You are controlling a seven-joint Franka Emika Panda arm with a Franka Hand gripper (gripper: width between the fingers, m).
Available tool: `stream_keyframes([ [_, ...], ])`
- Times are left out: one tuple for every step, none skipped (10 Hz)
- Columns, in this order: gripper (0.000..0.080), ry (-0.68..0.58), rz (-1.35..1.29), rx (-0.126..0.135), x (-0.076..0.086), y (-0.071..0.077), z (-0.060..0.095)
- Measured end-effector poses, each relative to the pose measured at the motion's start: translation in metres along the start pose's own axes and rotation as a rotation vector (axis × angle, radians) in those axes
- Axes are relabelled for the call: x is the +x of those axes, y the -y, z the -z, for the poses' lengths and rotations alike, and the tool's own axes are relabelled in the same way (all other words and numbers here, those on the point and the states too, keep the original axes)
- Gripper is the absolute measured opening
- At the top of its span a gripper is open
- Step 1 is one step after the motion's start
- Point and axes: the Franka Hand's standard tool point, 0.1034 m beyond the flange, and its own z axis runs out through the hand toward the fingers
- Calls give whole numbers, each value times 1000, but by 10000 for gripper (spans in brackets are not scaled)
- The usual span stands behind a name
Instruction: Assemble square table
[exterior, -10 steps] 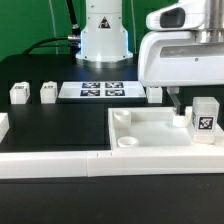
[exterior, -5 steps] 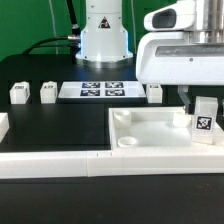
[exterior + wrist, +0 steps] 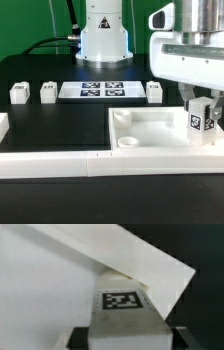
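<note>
The square table top (image 3: 150, 135) is a white tray-like slab with a raised rim and round corner sockets, lying at the exterior view's right. A white block leg (image 3: 199, 121) with a black-and-white tag stands upright over the top's near right corner. My gripper (image 3: 200, 112) is shut on it from above. In the wrist view the tagged leg (image 3: 122, 308) fills the gap between my dark fingers (image 3: 78, 337), with the white top (image 3: 50, 280) behind it. Three more legs (image 3: 18, 93) (image 3: 48, 92) (image 3: 154, 92) stand in a row at the back.
The marker board (image 3: 98, 90) lies flat at the back, in front of the arm's base (image 3: 104, 40). A long white rail (image 3: 50, 160) runs along the front edge, and another white piece (image 3: 3, 125) sits at the exterior view's left edge.
My jaws have closed on the tagged leg. The hand has stayed almost in place. The leg has barely moved.
</note>
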Motion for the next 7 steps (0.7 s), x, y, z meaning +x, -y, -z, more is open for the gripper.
stream_keyframes([
  [293, 25, -126, 12, 0, 0, 0],
  [293, 43, -188, 15, 2, -1, 0],
  [293, 52, -239, 9, 4, -2, 1],
  [357, 54, -269, 7, 2, -2, 0],
  [493, 54, -214, 8, 2, -2, 0],
  [493, 49, -185, 9, 1, -2, -1],
  [615, 9, 60, 22, -3, -1, -4],
])
